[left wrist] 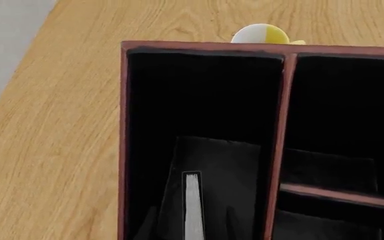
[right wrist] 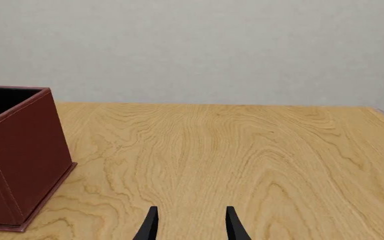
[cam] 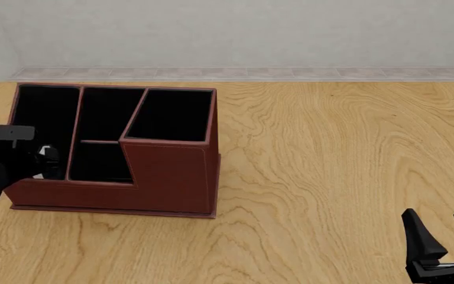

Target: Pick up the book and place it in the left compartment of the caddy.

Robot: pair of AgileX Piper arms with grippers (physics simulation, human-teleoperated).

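Matte black arms; tapered black jaws

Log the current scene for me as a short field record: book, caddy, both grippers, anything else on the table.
book: standing on edge inside the left compartment, white page edges facing the left wrist camera
caddy: upright on the table, at its left side in the front view
left gripper: over the near end of the left compartment, open around the book
right gripper: open, holding nothing, low at the near right, apart from the caddy
other: a white and yellow round thing beyond the caddy's far wall
task state: book in the slot, already released
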